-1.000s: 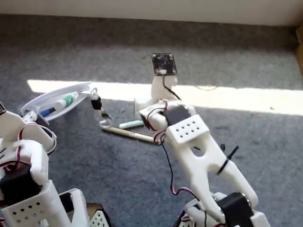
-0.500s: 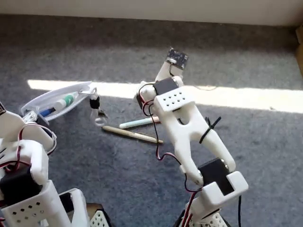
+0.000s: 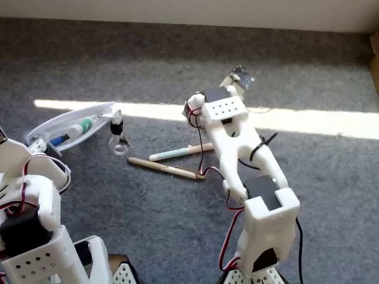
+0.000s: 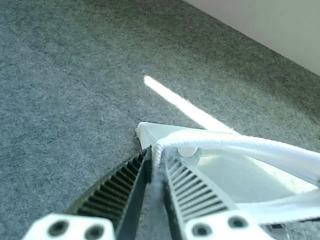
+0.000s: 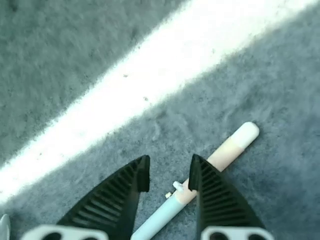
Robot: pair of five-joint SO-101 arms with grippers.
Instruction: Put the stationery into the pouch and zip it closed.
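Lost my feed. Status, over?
Left gripper shut on pouch rim. Right gripper open above pen. Pencil beside it on carpet; pouch unzipped. Ring at pouch mouth.

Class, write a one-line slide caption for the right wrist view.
Right gripper, open, over a pen on grey carpet beside a sunlit stripe.

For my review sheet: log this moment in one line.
left gripper: shut on pouch | right gripper: open near pen | pencil: on carpet

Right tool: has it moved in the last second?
Yes. In the high view its arm swung from the wooden pencil toward the sunlit strip; the tool is open over the pen.
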